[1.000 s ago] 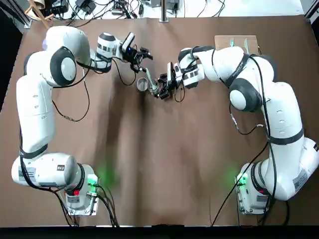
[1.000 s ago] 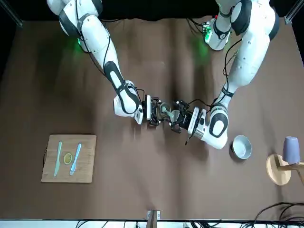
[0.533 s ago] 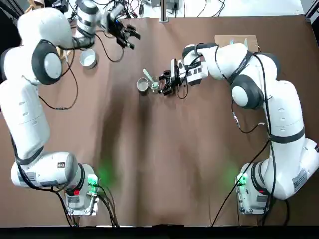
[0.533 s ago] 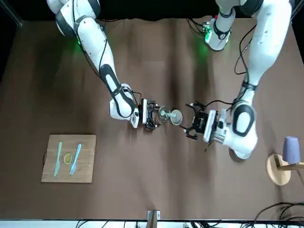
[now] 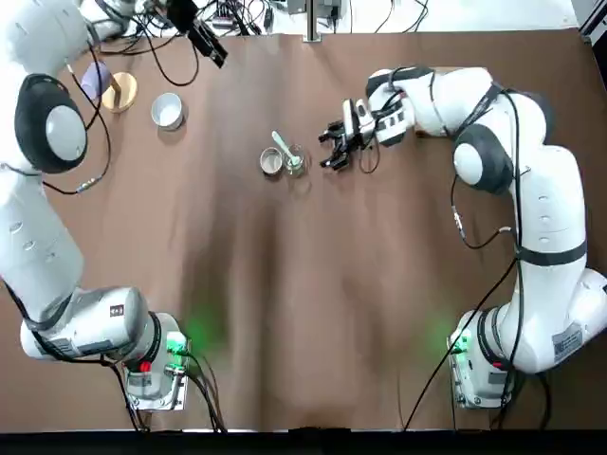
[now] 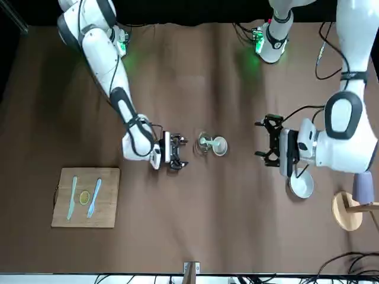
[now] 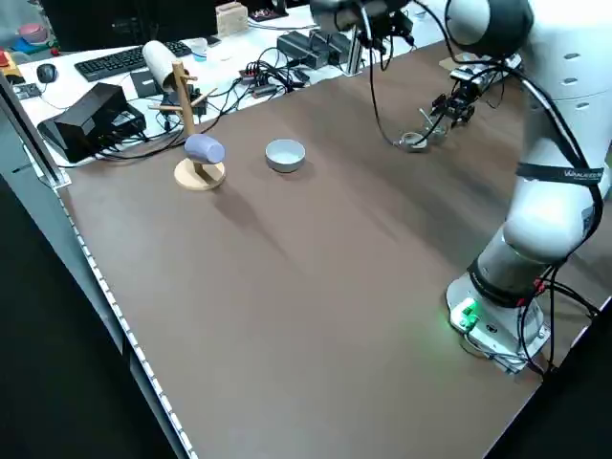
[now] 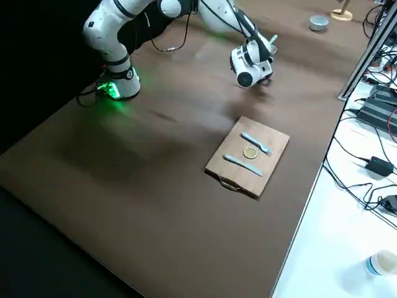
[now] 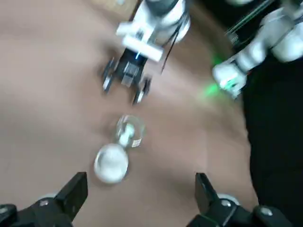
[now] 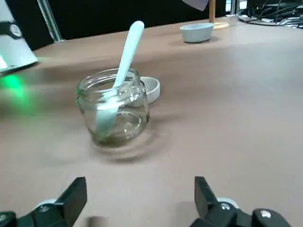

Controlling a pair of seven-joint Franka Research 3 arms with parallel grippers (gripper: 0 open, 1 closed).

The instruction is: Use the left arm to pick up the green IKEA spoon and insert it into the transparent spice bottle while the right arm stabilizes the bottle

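A cluttered white desk (image 7: 229, 67) adjoins the brown-covered table (image 7: 287, 316).

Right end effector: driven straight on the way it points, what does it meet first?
Probably the clear spice bottle; the right end effector points roughly at it, though its height is unclear.

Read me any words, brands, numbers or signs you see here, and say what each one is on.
No text can be made out with certainty.
The transparent spice bottle has a small white label: too blurred to read.
The left arm has dark bands with pale lettering: too small to read.
The green IKEA spoon shows no readable brand.
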